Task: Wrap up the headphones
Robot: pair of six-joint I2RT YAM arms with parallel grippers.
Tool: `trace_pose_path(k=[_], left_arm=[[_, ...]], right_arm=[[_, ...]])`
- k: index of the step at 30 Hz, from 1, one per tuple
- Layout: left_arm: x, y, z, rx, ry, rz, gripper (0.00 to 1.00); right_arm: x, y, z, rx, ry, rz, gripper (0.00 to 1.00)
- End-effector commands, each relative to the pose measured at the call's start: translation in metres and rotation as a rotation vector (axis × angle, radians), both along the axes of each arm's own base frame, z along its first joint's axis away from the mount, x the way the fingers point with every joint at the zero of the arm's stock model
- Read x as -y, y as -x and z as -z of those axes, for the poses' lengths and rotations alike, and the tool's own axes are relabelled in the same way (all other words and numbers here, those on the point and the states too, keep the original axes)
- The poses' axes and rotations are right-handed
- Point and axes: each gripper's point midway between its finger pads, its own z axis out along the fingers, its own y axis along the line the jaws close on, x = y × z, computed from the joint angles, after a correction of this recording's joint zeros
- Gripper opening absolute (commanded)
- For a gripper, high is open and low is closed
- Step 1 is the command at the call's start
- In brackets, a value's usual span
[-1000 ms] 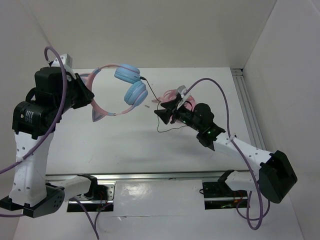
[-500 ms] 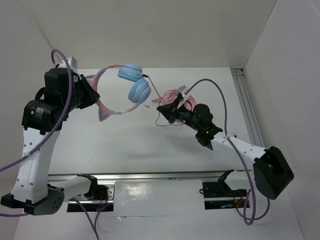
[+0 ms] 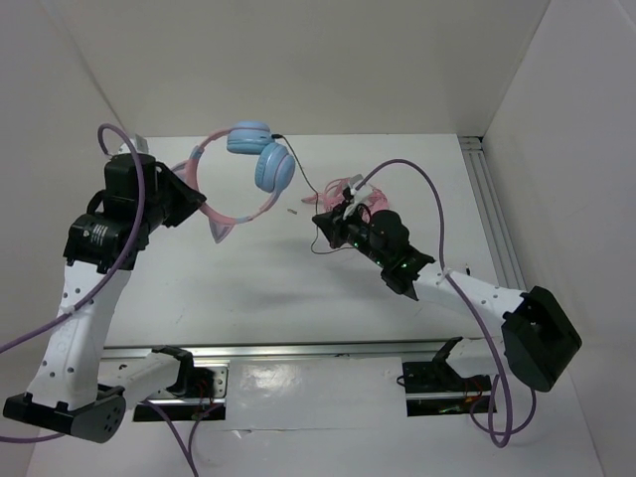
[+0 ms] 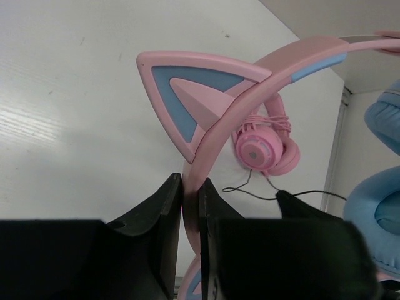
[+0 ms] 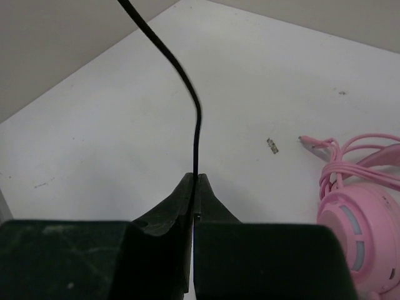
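Note:
The headphones (image 3: 260, 164) hang in the air at the back left, with a thin pink headband (image 4: 250, 94), light blue ear cups and pink cat ears (image 4: 187, 103). My left gripper (image 3: 191, 202) (image 4: 190, 187) is shut on the headband just below one cat ear. A thin black cable (image 3: 298, 179) (image 5: 187, 94) runs from the ear cups to my right gripper (image 3: 323, 221) (image 5: 195, 181), which is shut on it, the cable rising straight from the pinched fingertips.
All-pink headphones (image 3: 353, 194) (image 4: 265, 150) (image 5: 369, 219) with a coiled pink cord lie on the white table just behind my right gripper. A small scrap (image 5: 272, 145) lies on the table nearby. White walls close in the back and sides; a rail (image 3: 492, 209) runs along the right edge.
My right gripper has closed on the black cable and come down slightly. The left arm has come down a little, carrying the headphones with it.

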Motion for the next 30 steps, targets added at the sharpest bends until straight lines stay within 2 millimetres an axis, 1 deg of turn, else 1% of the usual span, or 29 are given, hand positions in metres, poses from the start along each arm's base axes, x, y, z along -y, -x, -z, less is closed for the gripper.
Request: trace_pose_path(k=[1, 2, 3, 4, 5, 6, 7, 8, 9, 10, 11, 12, 13, 14, 15, 16, 17, 18, 19, 20, 21, 22, 23, 25, 26, 27, 28, 29, 30], left_arm=[[0.019, -0.023, -0.055, 0.215, 0.239, -0.008, 0.00], [0.032, -0.021, -0.049, 0.200, 0.289, 0.044, 0.00], [0.036, -0.020, -0.051, 0.215, 0.329, 0.063, 0.00], [0.044, -0.023, -0.051, 0.215, 0.391, 0.079, 0.00], [0.057, -0.022, -0.051, 0.223, 0.448, 0.142, 0.00], [0.060, -0.024, -0.051, 0.221, 0.483, 0.153, 0.00], [0.065, -0.024, -0.051, 0.213, 0.530, 0.161, 0.00], [0.070, -0.026, -0.048, 0.200, 0.555, 0.173, 0.00], [0.074, -0.025, -0.049, 0.194, 0.578, 0.198, 0.00], [0.077, -0.029, -0.044, 0.173, 0.601, 0.195, 0.00], [0.079, -0.031, -0.044, 0.168, 0.614, 0.201, 0.00], [0.082, -0.032, -0.038, 0.156, 0.630, 0.212, 0.00], [0.083, -0.033, -0.037, 0.153, 0.652, 0.203, 0.00], [0.087, -0.032, -0.029, 0.131, 0.671, 0.220, 0.00], [0.089, -0.034, -0.028, 0.135, 0.686, 0.227, 0.00], [0.089, -0.036, -0.032, 0.152, 0.705, 0.227, 0.00], [0.092, -0.035, -0.031, 0.151, 0.710, 0.242, 0.00], [0.093, -0.034, -0.034, 0.158, 0.714, 0.258, 0.00], [0.094, -0.037, -0.030, 0.148, 0.713, 0.254, 0.00], [0.096, -0.035, -0.031, 0.142, 0.718, 0.269, 0.00], [0.098, -0.036, -0.027, 0.126, 0.721, 0.276, 0.00], [0.098, -0.036, -0.027, 0.126, 0.721, 0.277, 0.00], [0.095, -0.038, -0.027, 0.126, 0.728, 0.264, 0.00], [0.092, -0.039, -0.027, 0.129, 0.728, 0.255, 0.00], [0.094, -0.040, -0.027, 0.127, 0.732, 0.270, 0.00], [0.094, -0.039, -0.028, 0.122, 0.737, 0.283, 0.00], [0.092, -0.040, -0.030, 0.132, 0.740, 0.286, 0.00], [0.093, -0.038, -0.031, 0.128, 0.743, 0.297, 0.00], [0.089, -0.040, -0.031, 0.133, 0.742, 0.284, 0.00]], right_arm=[[-0.003, -0.009, -0.003, -0.013, 0.027, 0.091, 0.00], [-0.002, -0.011, -0.007, -0.019, 0.000, 0.124, 0.00], [0.005, -0.014, -0.002, -0.052, -0.025, 0.178, 0.00], [0.004, -0.015, -0.005, -0.054, -0.045, 0.178, 0.00], [0.004, -0.015, 0.002, -0.068, -0.028, 0.179, 0.00], [-0.002, -0.011, -0.001, -0.069, -0.028, 0.158, 0.00], [-0.003, -0.012, -0.007, -0.061, -0.037, 0.157, 0.00], [-0.011, -0.004, -0.004, -0.069, -0.028, 0.132, 0.00], [-0.011, -0.004, -0.004, -0.069, -0.028, 0.132, 0.00], [-0.018, 0.001, -0.009, -0.063, -0.036, 0.106, 0.00], [-0.022, 0.005, -0.009, -0.057, -0.029, 0.091, 0.00], [-0.024, 0.006, -0.012, -0.059, -0.027, 0.077, 0.00], [-0.029, 0.010, -0.018, -0.049, -0.025, 0.062, 0.00], [-0.039, 0.014, -0.015, -0.049, -0.010, 0.039, 0.00], [-0.043, 0.017, -0.011, -0.063, 0.007, 0.028, 0.00], [-0.046, 0.014, -0.018, -0.042, 0.009, 0.044, 0.00], [-0.053, 0.019, -0.012, -0.055, 0.029, 0.041, 0.00], [-0.055, 0.020, -0.014, -0.048, 0.037, 0.043, 0.00], [-0.052, 0.013, -0.014, -0.046, 0.039, 0.086, 0.00], [-0.052, 0.013, -0.006, -0.069, 0.046, 0.109, 0.00], [-0.051, 0.011, -0.011, -0.063, 0.039, 0.120, 0.00], [-0.049, 0.010, -0.009, -0.067, 0.047, 0.137, 0.00], [-0.050, 0.006, -0.004, -0.080, 0.055, 0.153, 0.00], [-0.056, 0.007, -0.002, -0.098, 0.084, 0.145, 0.00], [-0.047, -0.002, -0.001, -0.097, 0.097, 0.214, 0.00], [-0.043, -0.002, 0.011, -0.123, 0.121, 0.258, 0.00], [-0.035, -0.007, 0.009, -0.142, 0.100, 0.325, 0.00], [-0.027, -0.017, 0.009, -0.163, 0.071, 0.354, 0.00], [-0.032, -0.015, -0.002, -0.146, 0.050, 0.303, 0.00]])
